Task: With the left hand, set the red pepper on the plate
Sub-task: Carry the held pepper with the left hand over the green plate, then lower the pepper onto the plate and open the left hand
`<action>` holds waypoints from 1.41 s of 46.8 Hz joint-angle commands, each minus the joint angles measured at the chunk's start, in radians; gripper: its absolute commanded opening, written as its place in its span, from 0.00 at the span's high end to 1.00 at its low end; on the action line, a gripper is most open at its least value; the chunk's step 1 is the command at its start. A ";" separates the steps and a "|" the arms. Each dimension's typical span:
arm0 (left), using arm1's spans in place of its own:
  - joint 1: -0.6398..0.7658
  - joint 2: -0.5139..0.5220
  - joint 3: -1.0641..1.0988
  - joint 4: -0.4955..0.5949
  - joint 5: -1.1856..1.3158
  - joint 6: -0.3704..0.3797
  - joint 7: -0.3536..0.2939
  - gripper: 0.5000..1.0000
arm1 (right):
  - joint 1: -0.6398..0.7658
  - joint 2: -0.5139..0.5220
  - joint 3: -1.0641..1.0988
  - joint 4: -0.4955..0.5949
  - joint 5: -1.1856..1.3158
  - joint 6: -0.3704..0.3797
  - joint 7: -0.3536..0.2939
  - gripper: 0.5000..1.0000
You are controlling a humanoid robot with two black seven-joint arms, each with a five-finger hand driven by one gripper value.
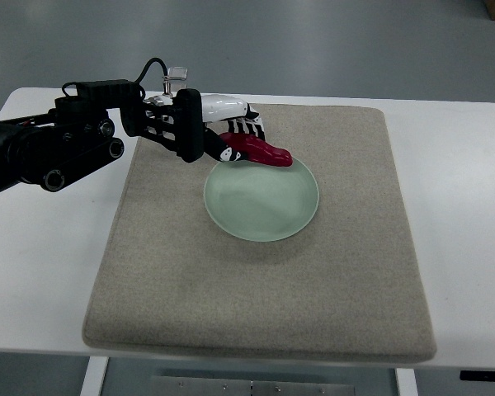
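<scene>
My left hand [231,136] reaches in from the left edge, black and white, with its fingers curled around a red pepper [260,152]. The pepper is held at the far left rim of a pale green round plate [264,206], its tip pointing right over the rim. I cannot tell whether the pepper touches the plate. The plate lies in the middle of a beige mat [346,272]. The right arm does not show.
The mat covers most of a white table [462,190]. The black forearm [58,148] with a cable lies across the table's left side. Grey floor shows beyond the far edge.
</scene>
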 commanded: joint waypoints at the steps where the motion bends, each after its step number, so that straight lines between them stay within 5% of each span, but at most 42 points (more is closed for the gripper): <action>1: 0.002 0.000 0.004 -0.032 -0.001 -0.002 -0.001 0.98 | 0.001 0.000 0.000 0.000 0.000 0.000 0.000 0.14; 22: 0.008 -0.002 0.048 -0.073 0.003 -0.014 -0.001 0.90 | 0.001 0.000 0.000 0.000 0.000 0.000 0.000 0.14; 27: 0.012 -0.003 0.048 -0.073 0.003 -0.014 -0.006 0.70 | 0.001 0.000 0.000 0.000 0.000 0.000 0.000 0.14; 46: 0.028 -0.006 0.046 -0.072 -0.003 -0.011 -0.012 0.38 | 0.001 0.000 0.000 0.000 0.000 0.000 0.000 0.14; 66: 0.022 -0.006 0.030 -0.018 -0.007 0.004 -0.012 0.36 | 0.001 0.000 0.000 0.000 0.000 0.000 0.000 0.14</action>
